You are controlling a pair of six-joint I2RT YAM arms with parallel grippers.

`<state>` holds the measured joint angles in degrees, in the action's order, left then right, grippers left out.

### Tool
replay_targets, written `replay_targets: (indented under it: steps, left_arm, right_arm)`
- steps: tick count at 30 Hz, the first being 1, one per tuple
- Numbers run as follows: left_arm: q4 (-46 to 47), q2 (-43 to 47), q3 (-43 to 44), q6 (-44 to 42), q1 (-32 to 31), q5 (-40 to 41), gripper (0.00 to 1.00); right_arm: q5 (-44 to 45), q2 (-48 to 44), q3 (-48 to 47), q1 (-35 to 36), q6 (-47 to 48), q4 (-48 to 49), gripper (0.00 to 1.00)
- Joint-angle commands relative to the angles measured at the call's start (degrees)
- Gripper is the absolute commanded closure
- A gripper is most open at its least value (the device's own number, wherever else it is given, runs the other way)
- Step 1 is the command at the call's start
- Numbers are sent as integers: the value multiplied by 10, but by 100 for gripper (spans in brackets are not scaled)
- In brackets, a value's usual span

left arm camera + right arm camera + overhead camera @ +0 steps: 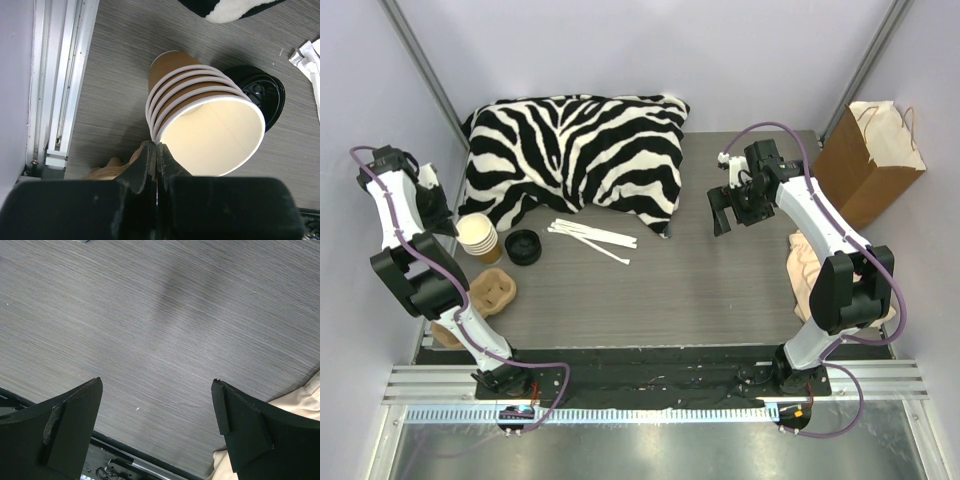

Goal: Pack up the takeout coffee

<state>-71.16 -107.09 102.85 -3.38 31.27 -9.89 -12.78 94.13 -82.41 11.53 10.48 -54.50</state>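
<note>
The left gripper (pixel 155 150), jaws pressed shut on nothing, sits at 9 o'clock of a stack of lidless kraft cups (pixel 205 112). A loose black lid (pixel 262 95) lies at the stack's 3 o'clock. Where the lidded takeout coffee is, I cannot tell. The right gripper (pixel 157 405) gapes wide and empty over the grey table (pixel 150 315).

Cups, arms and picture edges are hiding parts of things.
In the left wrist view the cups (pixel 200 110) are covering the left part of the lid (pixel 267 92). The left gripper (pixel 156 146), jaws pressed together, is blocking most of the tray (pixel 112 169), and the edges are cropping the pillow (pixel 235 7) and the sticks (pixel 309 57). From above, the right arm (pixel 820 215) is overlapping the cloth (pixel 804 262), which the right wrist view's corner is also cutting off.
</note>
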Motion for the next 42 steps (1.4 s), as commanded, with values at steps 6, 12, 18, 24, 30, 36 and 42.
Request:
replay_targets:
  steps: [6, 12, 18, 24, 30, 36, 42]
  left_arm:
    - [-63, 38, 80, 1, 8, -40, 100]
    - [-86, 40, 111, -6, 12, -47, 100]
    - [-76, 37, 75, 0, 33, -120, 100]
    - [-28, 49, 19, -9, 38, -102, 100]
    - [-78, 28, 73, 7, 84, -222, 100]
    - [-65, 10, 6, 9, 105, -250, 100]
    - [-88, -7, 21, -15, 126, -322, 100]
  right_arm:
    - [-3, -3, -21, 3, 4, 0, 0]
    - [-6, 0, -22, 4, 4, 0, 0]
    - [-5, 2, -22, 4, 5, 0, 0]
    - [-11, 12, -39, 9, 4, -4, 0]
    - [-25, 23, -62, 11, 8, -8, 0]
    - [-52, 36, -88, 17, 4, -6, 0]
    - [-85, 55, -121, 38, 1, 4, 0]
